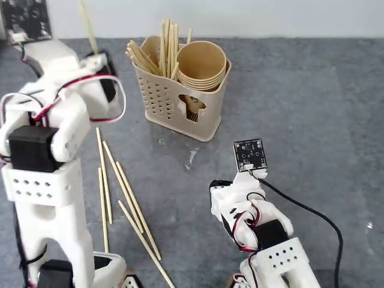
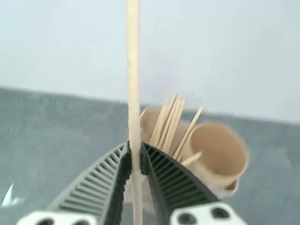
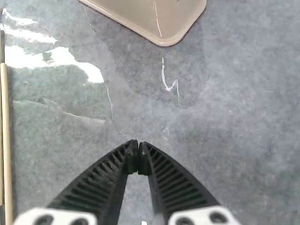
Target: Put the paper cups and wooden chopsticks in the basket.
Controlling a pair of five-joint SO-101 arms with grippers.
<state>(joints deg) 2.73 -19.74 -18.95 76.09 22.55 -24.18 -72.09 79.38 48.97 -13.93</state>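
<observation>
Chopsticks [image 1: 167,42] stood bunched in the basket [image 1: 174,105], next to a stack of cups [image 1: 201,63] nested in the same basket, toward the back of the grey bench [image 1: 312,108]. Several loose chopsticks [image 1: 124,189] lay scattered on the bench in front of the left arm, apart from the basket. The left gripper [image 2: 135,152], raised beside the basket, was clamped on a single chopstick [image 2: 133,70] that stood upright between its jaws, its upper end rising well above them. The right gripper [image 3: 137,157] was closed with its jaws touching and nothing between them, low over the bench just short of the basket's near corner.
</observation>
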